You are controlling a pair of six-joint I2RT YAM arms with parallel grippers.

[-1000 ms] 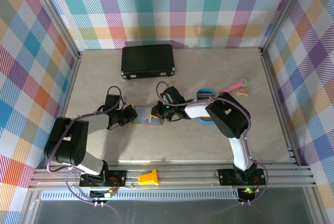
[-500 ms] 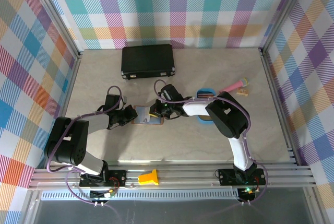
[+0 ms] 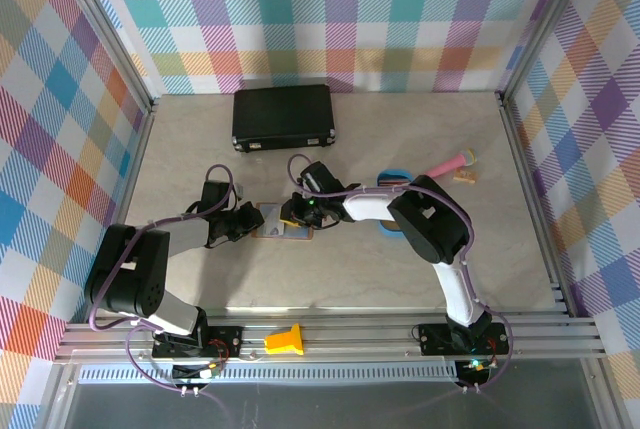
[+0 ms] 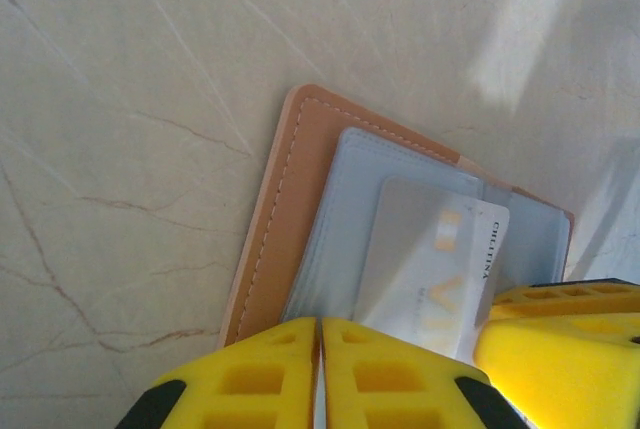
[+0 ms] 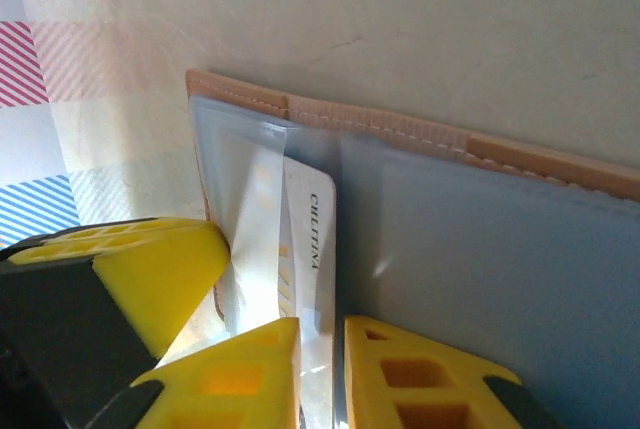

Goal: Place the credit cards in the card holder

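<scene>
The card holder (image 3: 275, 228) lies open on the table, tan leather (image 4: 285, 219) with blue-grey pockets (image 5: 480, 239). A grey credit card (image 4: 430, 259) lettered along one edge sits partly inside a pocket, and its free end (image 5: 305, 239) runs under my right gripper (image 5: 322, 321). That gripper (image 3: 295, 215) stands with its jaws a little apart over the card. My left gripper (image 4: 320, 321) is shut, its tips on the holder's left edge (image 3: 252, 221). One finger of each gripper shows in the other's wrist view.
A black case (image 3: 283, 116) lies at the back. A blue tray (image 3: 397, 175) sits partly behind the right arm, with a pink object (image 3: 450, 162) to its right. A yellow block (image 3: 285, 339) rests on the front rail.
My right gripper has slid left over the card holder with the card, and its jaws have parted slightly. The left arm has stayed in place.
</scene>
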